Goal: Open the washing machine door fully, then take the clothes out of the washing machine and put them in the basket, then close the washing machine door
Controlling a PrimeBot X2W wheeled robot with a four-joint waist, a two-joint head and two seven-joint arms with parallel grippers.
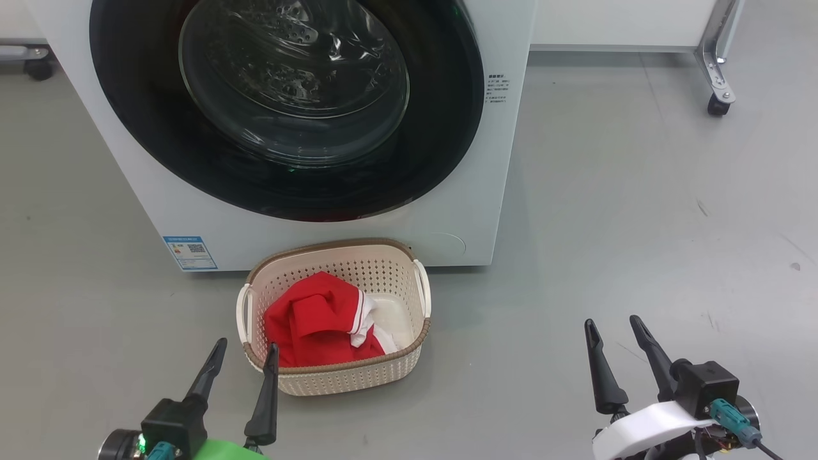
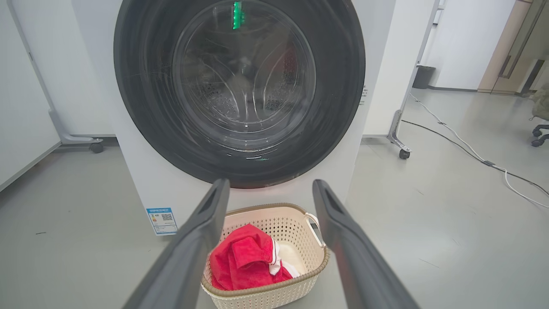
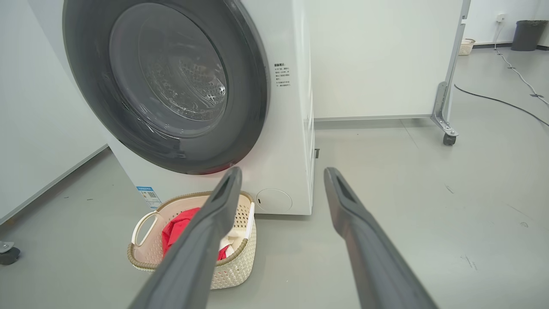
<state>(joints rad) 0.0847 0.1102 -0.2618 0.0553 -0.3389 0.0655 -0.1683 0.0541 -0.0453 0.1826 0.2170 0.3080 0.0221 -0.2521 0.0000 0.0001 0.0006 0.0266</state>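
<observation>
Logging the clothes (image 1: 316, 322) crumpled in the basket (image 1: 358, 378), white trim rightward, we noted the basket crosswise before the washing machine (image 1: 492, 211); washing machine door (image 1: 444, 128) shut, top cropped. Left tool (image 1: 247, 345), right tool (image 1: 611, 321): both spread wide.

1. I am in what looks like a lab or test room rather than a home.
2. A smooth grey poured floor (image 1: 639, 211) runs wide around me.
3. White partition panels (image 3: 377, 56) stand on grey metal legs with black castors (image 3: 448, 138).
4. A big white front-loading washing machine (image 1: 460, 217) stands free on that floor, in front of the panels.
5. Loose black and white cables (image 2: 489, 163) trail across the floor, and a dark plastic waste bin (image 3: 524, 34) stands by the far wall.
6. The wheeled base of an office chair (image 2: 539, 133) shows at the edge of my left wrist view.
</observation>
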